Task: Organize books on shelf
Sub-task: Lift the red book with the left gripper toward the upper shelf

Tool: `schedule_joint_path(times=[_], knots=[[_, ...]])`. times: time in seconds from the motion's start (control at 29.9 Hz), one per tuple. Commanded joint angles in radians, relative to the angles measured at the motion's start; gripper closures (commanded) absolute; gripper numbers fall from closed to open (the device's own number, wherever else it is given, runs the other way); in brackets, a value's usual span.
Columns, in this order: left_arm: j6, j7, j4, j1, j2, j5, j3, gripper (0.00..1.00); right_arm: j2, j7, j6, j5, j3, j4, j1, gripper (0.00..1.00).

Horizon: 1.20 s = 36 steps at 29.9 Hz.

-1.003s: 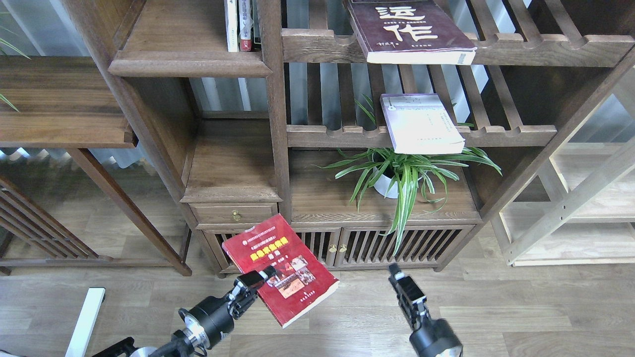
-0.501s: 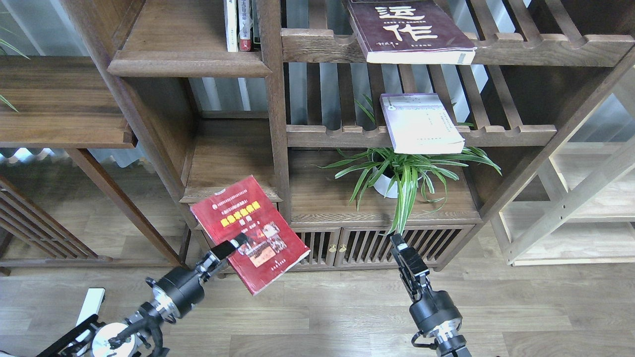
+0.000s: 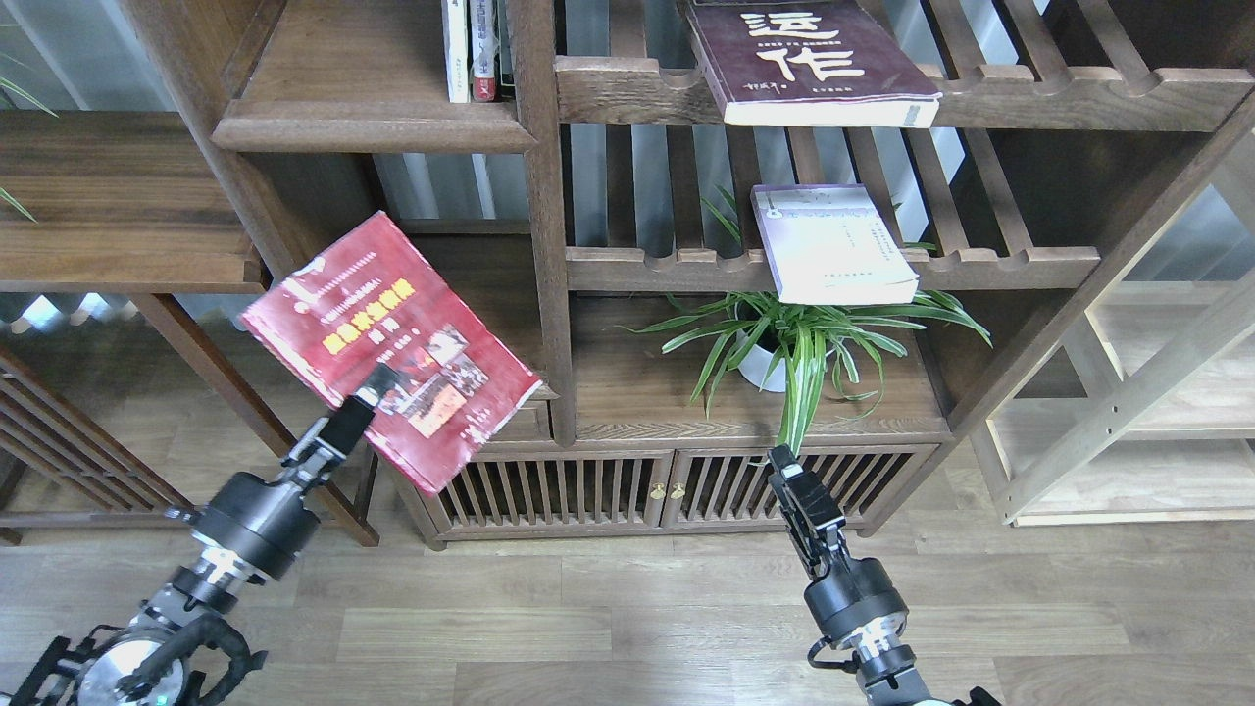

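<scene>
My left gripper point(image 3: 377, 384) is shut on the near edge of the bright red book point(image 3: 387, 343) and holds it tilted in the air, in front of the left bay of the dark bookcase. The maroon book point(image 3: 809, 64) with white characters lies on the upper slatted rack. The pale lavender book point(image 3: 831, 245) lies on the lower slatted rack. The solid dark-brown shelf point(image 3: 368, 123) with a rounded front edge is at the upper left. My right gripper point(image 3: 784, 466) is low, in front of the cabinet doors; its fingers look together and hold nothing.
A potted spider plant point(image 3: 794, 343) stands on the cabinet top under the lavender book. Slim white-spined and red-spined volumes point(image 3: 476, 49) stand at the right end of the solid shelf. A side table point(image 3: 118, 206) is at the left. A light pine frame point(image 3: 1128, 412) is at the right.
My left gripper has lifted the red book up and to the left, from near the floor to level with the lower left bay. My right gripper has risen slightly.
</scene>
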Motion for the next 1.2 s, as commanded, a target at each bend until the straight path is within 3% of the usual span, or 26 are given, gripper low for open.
schedule_joint_path(times=[0.0,0.23,0.64,1.17], knots=[[0.0,0.001,-0.053,0.025,-0.002,0.015,-0.022,1.0,0.0,0.0,0.0,0.01,0.001,-0.004,0.007,0.41],[0.0,0.025,-0.172,0.086,-0.007,0.015,-0.061,1.0,0.0,0.0,0.0,0.014,0.001,-0.004,0.01,0.41],[0.0,0.128,-0.186,0.086,-0.004,0.011,-0.18,0.99,0.0,0.006,0.0,0.017,0.0,-0.004,0.01,0.41],[0.0,0.14,-0.206,-0.004,-0.002,-0.034,-0.19,1.0,0.0,0.008,0.0,0.017,0.001,-0.002,0.009,0.41]])
